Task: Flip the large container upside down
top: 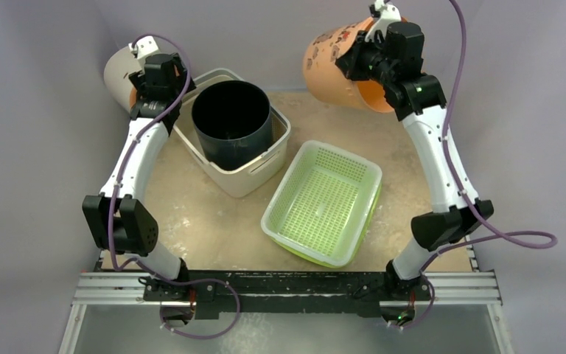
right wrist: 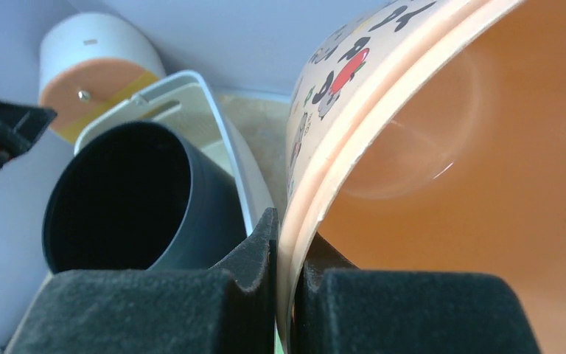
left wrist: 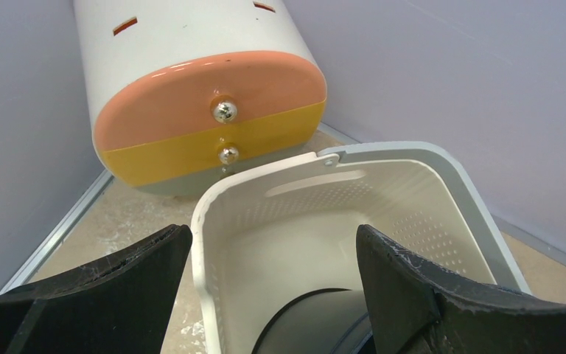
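The large container [top: 249,177] is a cream basket standing upright at the back left of the table, with a black bucket [top: 232,118] inside it. My left gripper [top: 155,92] hovers open over the basket's far-left corner. In the left wrist view the basket's rim [left wrist: 205,214] lies between the spread fingers of that gripper [left wrist: 273,236], touching neither. My right gripper [top: 357,59] is raised at the back right, shut on the rim of an orange patterned bucket [top: 332,63]. The right wrist view shows its jaws [right wrist: 289,228] pinching that bucket's wall [right wrist: 449,147], with the large container [right wrist: 191,88] beyond.
A white perforated basket [top: 323,199] sits nested in a lime-green tub right of centre. A white cylinder with an orange and yellow base [top: 118,74] lies on its side in the back-left corner, close behind the large container. Grey walls close in the back and sides.
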{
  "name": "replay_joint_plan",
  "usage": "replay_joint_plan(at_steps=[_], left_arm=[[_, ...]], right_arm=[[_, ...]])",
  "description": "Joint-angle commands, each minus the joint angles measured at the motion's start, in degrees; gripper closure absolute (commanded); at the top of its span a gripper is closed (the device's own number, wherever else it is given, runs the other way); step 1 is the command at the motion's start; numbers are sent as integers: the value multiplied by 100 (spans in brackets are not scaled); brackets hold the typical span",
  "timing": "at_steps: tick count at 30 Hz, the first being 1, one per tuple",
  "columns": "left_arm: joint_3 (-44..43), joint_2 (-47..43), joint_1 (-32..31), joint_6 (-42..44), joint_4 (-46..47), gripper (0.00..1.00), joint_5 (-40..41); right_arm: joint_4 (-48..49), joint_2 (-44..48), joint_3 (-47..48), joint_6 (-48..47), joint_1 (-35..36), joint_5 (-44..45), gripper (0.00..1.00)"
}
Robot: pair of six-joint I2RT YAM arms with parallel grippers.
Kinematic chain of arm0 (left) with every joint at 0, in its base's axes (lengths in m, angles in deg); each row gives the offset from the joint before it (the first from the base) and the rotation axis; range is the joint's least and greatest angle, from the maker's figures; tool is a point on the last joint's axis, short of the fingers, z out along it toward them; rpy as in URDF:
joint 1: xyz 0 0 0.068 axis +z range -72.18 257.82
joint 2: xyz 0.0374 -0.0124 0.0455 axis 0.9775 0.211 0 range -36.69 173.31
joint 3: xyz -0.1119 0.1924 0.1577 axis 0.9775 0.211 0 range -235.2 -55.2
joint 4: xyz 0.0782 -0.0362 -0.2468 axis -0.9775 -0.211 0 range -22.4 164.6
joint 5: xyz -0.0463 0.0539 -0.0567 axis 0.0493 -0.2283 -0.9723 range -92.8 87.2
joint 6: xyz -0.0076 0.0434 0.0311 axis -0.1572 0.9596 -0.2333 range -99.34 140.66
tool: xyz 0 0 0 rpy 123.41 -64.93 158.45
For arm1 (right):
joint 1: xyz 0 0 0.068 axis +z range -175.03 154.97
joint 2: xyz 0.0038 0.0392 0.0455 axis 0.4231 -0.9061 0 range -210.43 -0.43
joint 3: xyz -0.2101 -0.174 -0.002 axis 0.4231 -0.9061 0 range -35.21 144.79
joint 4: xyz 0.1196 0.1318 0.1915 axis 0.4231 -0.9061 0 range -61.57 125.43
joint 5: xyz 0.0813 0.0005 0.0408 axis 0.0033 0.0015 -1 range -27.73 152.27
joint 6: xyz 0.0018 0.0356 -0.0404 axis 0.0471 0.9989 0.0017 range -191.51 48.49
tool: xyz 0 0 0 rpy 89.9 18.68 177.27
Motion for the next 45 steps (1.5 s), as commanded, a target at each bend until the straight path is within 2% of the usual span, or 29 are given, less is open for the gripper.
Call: replay_joint_plan(at_steps=[1, 6, 12, 16, 24, 32, 37, 41, 45], left_arm=[[77, -296, -17, -13, 268, 16, 77], [132, -366, -17, 38, 244, 16, 88], [251, -475, -18, 81, 248, 16, 132], [249, -508, -17, 123, 234, 16, 171], [227, -505, -17, 148, 251, 16, 188], [194, -454, -17, 278, 216, 16, 291], [149, -408, -17, 361, 188, 16, 368], [132, -354, -17, 419, 175, 16, 432], [87, -267, -11, 450, 184, 16, 466]], right_arm=[[2569, 11, -578, 754, -648, -1479, 100], [4508, -235, -1459, 1979, -1281, -3003, 100], [7719, -1082, -2622, 4584, -1702, -4953, 100], [9422, -1657, -3151, 5838, -1735, -5326, 100], [11473, -2662, -3432, 7400, -1807, -5544, 100], [14415, -3973, -3940, 9593, -1980, -5125, 100], [14859, -4305, -4237, 9803, -2122, -5124, 100], [15056, -4428, -4439, 9848, -2270, -5141, 91], [15077, -4477, -4694, 9779, -2461, -5239, 88]])
